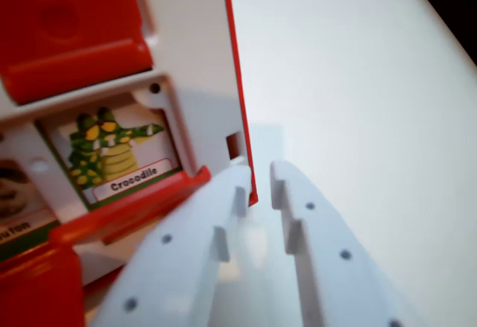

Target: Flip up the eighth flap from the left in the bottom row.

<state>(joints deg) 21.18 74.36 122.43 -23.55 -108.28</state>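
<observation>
Crocodile card (pixel 115 152) stands exposed, its red flap (pixel 130 206) lying open just below it — not yet flipped up, task not done. Gripper (pixel 261 182), jaws slightly parted and empty, sits beside the board's red edge (pixel 237 81).

1. White tabletop (pixel 358 81), smooth and glossy, fills the wrist view's right half.
2. Dark edge at top right corner, beyond the tabletop.
3. Red-and-white flap board (pixel 195 66) sits on it at the wrist view's left, red side edge running down to the surface.
4. Faint shadow beside that edge.
</observation>
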